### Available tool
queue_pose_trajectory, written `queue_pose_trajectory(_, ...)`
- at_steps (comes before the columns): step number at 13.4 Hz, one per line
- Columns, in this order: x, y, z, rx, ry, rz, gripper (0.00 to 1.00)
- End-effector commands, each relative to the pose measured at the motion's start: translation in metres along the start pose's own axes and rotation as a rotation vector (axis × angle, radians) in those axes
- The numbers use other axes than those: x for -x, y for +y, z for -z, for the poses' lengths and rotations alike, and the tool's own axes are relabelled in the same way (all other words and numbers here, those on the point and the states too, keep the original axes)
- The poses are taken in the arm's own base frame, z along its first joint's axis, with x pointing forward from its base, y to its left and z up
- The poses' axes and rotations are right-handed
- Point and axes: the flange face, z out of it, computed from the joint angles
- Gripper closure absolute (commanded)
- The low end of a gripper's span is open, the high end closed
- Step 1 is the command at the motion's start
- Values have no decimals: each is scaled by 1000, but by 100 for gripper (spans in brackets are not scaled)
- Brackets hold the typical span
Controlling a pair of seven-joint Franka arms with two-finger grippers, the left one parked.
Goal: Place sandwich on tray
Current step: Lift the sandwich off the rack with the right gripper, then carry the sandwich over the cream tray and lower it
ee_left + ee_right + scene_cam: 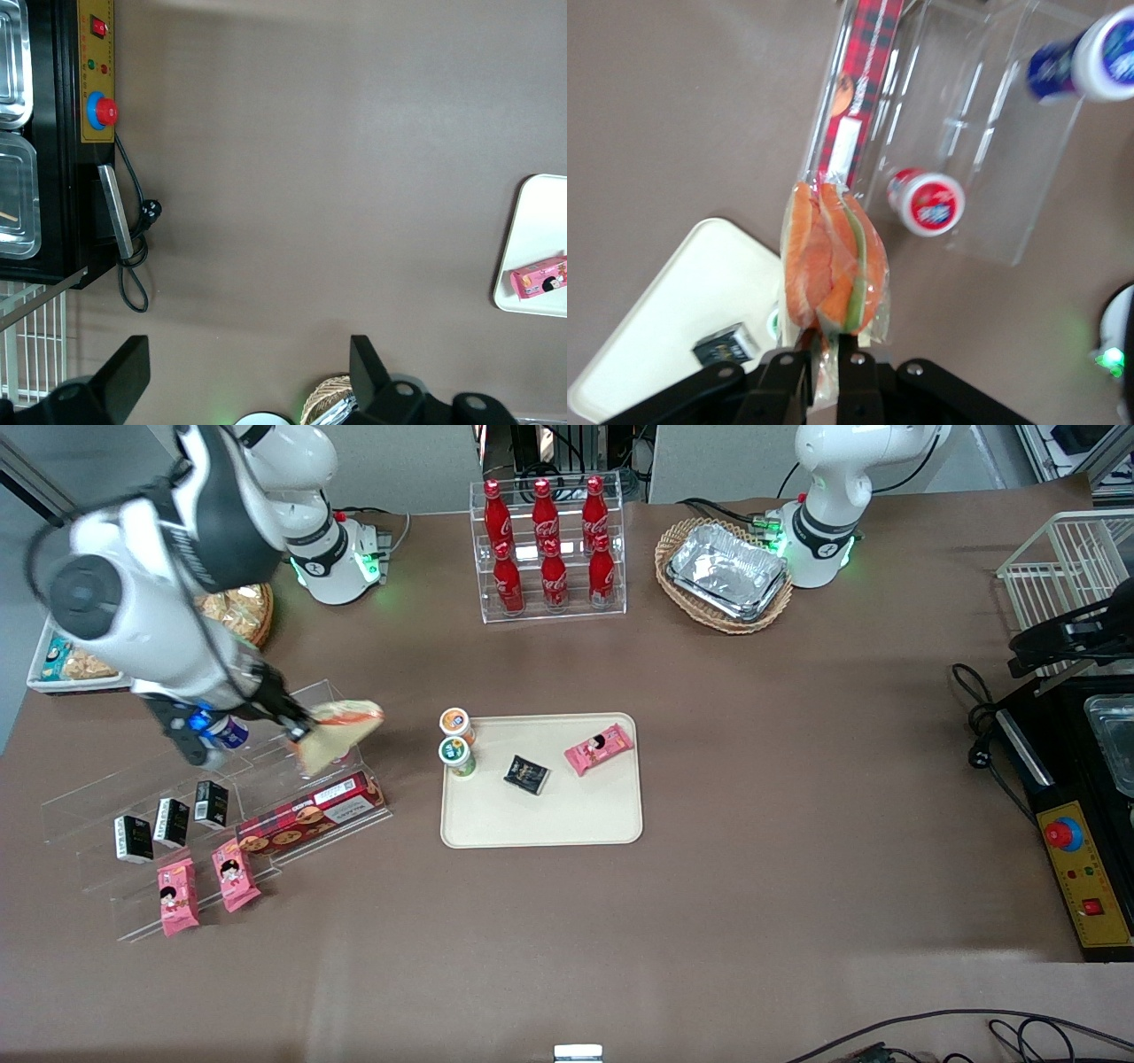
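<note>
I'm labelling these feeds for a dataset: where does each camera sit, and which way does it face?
Front view: high, facing both arm bases, looking down on the table; the hand holds the sandwich above the clear shelf.
Left wrist view: on the parked arm, facing down at bare table; its own fingers show.
Right wrist view: on the working arm, looking past the hand shut on the sandwich.
All three views show the tray.

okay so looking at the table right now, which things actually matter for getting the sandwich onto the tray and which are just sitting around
Job:
sandwich, clamped in the gripper above the clear display stand
tray

Lying about:
pink snack packet, black packet and two cups on the tray
cola bottles
foil trays
</note>
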Motion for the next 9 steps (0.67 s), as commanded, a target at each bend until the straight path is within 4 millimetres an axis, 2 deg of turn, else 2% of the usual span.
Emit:
queue_pose_trajectory(1,34,-50,-37,-50,-41,-162,100)
queue_pose_trajectory(3,60,-82,-74,-68,-57,-247,100)
queue_pose_trajectory(4,67,-97,-85,-100,-68,-271,100)
queue_pose_trajectory(6,71,-116,-108,-110,-93,-326,100)
queue_pose_trajectory(9,86,-152,-132,-104,-97,-370,100)
